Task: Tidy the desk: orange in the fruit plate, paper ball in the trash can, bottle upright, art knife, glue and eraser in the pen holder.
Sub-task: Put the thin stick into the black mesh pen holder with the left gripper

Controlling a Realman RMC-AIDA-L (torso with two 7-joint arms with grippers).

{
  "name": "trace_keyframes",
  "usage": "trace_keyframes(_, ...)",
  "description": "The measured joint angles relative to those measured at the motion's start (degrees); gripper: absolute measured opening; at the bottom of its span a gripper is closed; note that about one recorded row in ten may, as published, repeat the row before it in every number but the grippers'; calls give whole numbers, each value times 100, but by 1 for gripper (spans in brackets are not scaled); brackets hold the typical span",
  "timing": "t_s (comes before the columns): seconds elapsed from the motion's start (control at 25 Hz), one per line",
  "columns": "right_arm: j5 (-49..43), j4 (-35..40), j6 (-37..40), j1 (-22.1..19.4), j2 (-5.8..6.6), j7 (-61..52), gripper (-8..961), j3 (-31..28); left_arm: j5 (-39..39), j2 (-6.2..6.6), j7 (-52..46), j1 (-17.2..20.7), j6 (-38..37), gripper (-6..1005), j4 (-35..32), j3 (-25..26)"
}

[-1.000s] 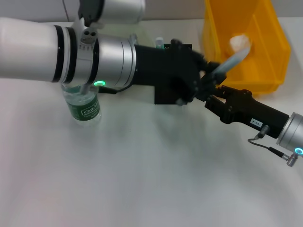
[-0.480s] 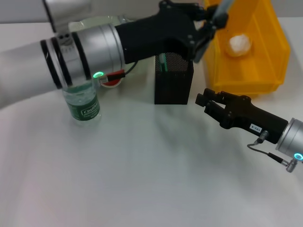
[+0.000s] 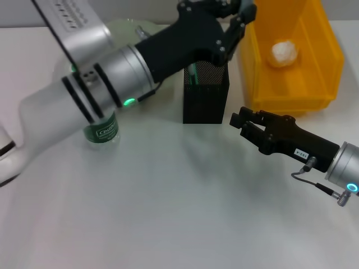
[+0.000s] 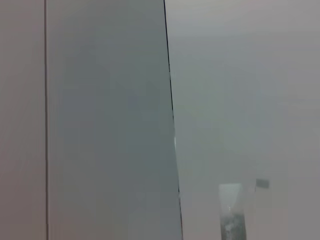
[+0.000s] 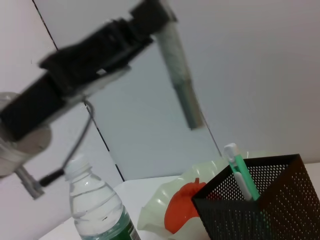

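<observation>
We are now holding the art knife (image 5: 181, 85) clamped in our left gripper (image 3: 240, 15). It has risen clear of the right gripper (image 3: 240, 120) and is hanging above the pen holder (image 3: 205, 92) by the far edge of the worktop (image 3: 168, 213), so we judge lowering it in is next.

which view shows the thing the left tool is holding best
The right wrist view: the left tool grips a long grey-green stick hanging above the pen holder. The head view shows the left tool but hardly any of the stick. The left wrist view shows neither.
</observation>
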State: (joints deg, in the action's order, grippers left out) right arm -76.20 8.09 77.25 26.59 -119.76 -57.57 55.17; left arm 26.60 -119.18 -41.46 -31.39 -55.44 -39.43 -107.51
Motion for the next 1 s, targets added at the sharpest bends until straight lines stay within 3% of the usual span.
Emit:
trace_keyframes(0.16,0,-5,8,5,-2,0,306,0,-209,0,106,-216,234,187,287,-149)
trace_keyframes(1.0,0,-45,9,23,-3,0,305,-7,-248,0,146,-254,1110,192,376,-314)
